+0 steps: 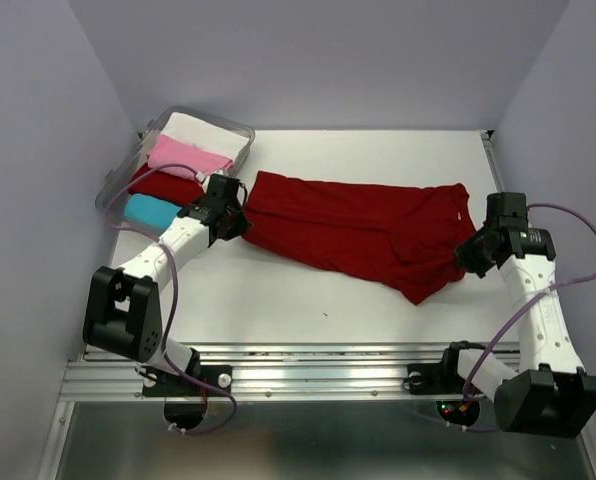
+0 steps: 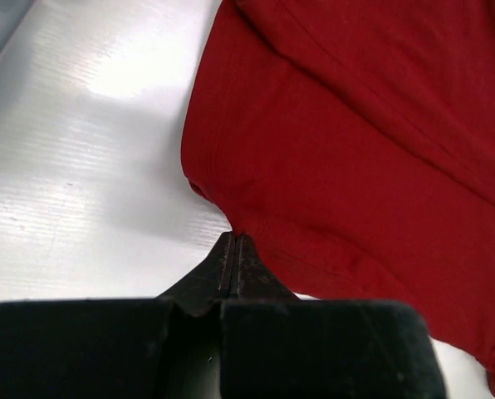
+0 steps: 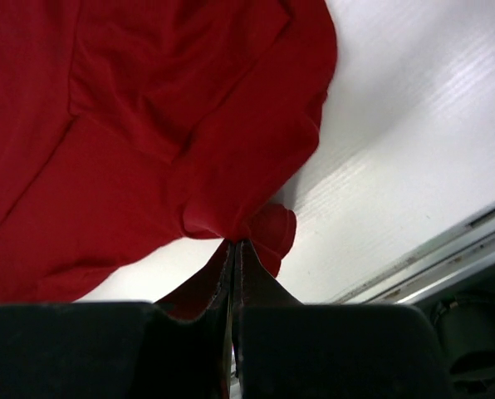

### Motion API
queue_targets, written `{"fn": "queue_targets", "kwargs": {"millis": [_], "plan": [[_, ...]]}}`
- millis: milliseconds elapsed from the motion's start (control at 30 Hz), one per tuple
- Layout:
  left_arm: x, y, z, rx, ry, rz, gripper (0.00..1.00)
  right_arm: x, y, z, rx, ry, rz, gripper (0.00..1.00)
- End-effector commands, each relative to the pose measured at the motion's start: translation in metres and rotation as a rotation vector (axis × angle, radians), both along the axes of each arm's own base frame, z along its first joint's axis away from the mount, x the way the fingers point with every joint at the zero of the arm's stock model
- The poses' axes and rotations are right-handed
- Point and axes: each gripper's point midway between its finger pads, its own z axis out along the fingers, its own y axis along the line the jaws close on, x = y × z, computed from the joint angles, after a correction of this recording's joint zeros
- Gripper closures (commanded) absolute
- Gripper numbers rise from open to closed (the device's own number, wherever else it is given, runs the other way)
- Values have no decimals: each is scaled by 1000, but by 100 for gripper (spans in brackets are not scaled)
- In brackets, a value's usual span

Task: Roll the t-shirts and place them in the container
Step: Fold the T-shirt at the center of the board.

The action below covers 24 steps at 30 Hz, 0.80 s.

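The large dark red t-shirt point(image 1: 358, 230) lies spread across the white surface point(image 1: 278, 290), running from the centre-left of the overhead view to the right. Its lower edge slants down toward the lower right, and the cloth is rumpled, with long creases along its length.

The left hand point(image 1: 240, 222) sits at the shirt's left end, just right of the bin. In the left wrist view its fingers point(image 2: 231, 258) are pressed fully together. Their tips meet the hem exactly where the cloth draws to a small point, so a thin pinch of the edge appears to be caught between them. Bare surface fills the left half of that view and the shirt fills the right.

The right hand point(image 1: 465, 260) is at the shirt's right end, about halfway down the right side of the overhead view. In the right wrist view its fingers point(image 3: 252, 283) are also closed tight. Red cloth bunches on both sides of the tips, and a small fold curls out to the right of them, so it has hold of the fabric.

A clear plastic bin point(image 1: 113, 192) stands at the upper left of the overhead view. It holds folded pieces in a row from top to bottom: a white t-shirt point(image 1: 213, 133), a pink t-shirt point(image 1: 183, 157), a smaller dark red t-shirt point(image 1: 165, 186) and a cyan t-shirt point(image 1: 148, 210).
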Motion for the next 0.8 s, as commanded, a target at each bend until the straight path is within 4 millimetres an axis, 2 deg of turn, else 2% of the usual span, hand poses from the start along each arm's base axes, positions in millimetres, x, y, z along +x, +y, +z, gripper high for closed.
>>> {"fn": "queue_targets", "kwargs": {"millis": [0,100,133,233,267,300,400,700,767], "plan": [[28,5,25,16,-72,22,100,46,-8,27,-57,-141,39,99],[42,4,22,30,-63,23,100,66,-12,27,-71,-143,52,99],[45,4,23,33,-64,23,100,76,-14,32,-79,-167,53,99],[56,5,22,43,-61,23,100,91,-19,28,-100,-148,61,99],[60,5,21,45,-56,25,100,100,-21,35,-112,-168,65,99],[62,5,20,47,-55,24,100,105,-22,31,-116,-153,70,99],[68,4,18,51,-51,25,100,120,-27,38,-137,-168,74,99],[84,3,1,67,-15,30,100,156,-32,27,-154,-140,108,99],[86,4,-1,74,-12,33,100,163,-34,32,-165,-149,108,99]]}}
